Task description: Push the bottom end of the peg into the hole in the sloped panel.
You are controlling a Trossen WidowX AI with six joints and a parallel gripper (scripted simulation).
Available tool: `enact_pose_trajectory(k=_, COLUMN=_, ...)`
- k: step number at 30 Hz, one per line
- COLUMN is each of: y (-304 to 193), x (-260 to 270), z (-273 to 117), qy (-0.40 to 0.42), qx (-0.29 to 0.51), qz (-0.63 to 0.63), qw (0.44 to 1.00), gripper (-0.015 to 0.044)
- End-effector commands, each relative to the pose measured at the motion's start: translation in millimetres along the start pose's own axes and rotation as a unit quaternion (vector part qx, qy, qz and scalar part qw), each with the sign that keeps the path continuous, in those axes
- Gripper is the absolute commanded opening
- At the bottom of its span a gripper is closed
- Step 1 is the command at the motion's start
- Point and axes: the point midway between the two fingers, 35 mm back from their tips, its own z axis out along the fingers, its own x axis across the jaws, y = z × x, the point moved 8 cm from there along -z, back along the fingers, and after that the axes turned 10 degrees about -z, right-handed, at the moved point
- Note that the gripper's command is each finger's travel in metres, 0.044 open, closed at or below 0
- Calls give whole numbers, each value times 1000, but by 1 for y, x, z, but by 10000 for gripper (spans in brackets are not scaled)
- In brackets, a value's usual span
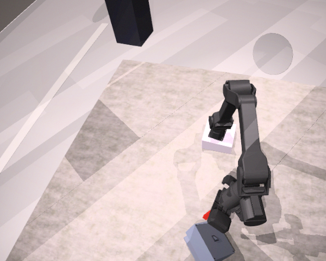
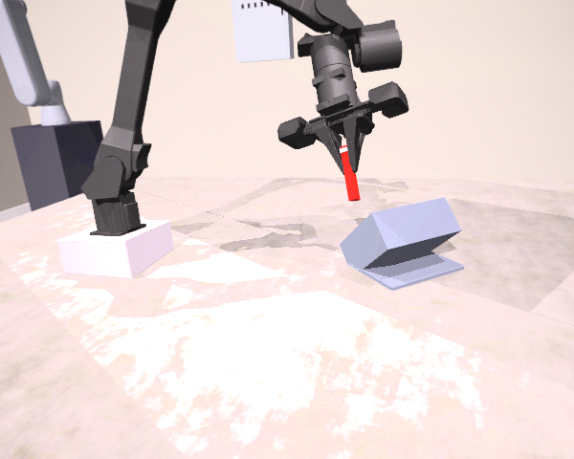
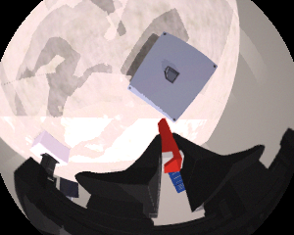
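My gripper [image 2: 349, 170] [image 3: 166, 136] is shut on the red peg [image 1: 206, 215] [image 2: 351, 185] [image 3: 165, 132]. The peg is off the table and tilted, its bottom end pointing down and a little right in the exterior view. The blue-grey sloped panel [image 1: 218, 242] [image 2: 415, 222] [image 3: 186, 59] stands just below and to the right of the peg in that view, and the two are apart. The hole [image 1: 215, 238] [image 3: 171, 74], dark with flat sides and a pointed side, is near the middle of the panel's face. The hole's inside is hidden in the exterior view.
The arm's base stands on a white block [image 1: 217, 145] [image 2: 97, 254] [image 3: 50, 147]. A dark pedestal [image 1: 129, 22] [image 2: 57, 163] stands far behind. A thin base plate [image 2: 426, 274] lies under the panel.
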Motion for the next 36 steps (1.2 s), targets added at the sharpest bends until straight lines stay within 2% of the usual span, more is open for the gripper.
enact_pose_trajectory(k=1, y=4, x=-1, z=-3, qy=-8, qx=3, qz=-22, qw=1000, gripper=0)
enact_pose_trajectory(k=36, y=47, x=8, z=-31, qy=-60, qx=38, qz=-255, qw=964, gripper=0)
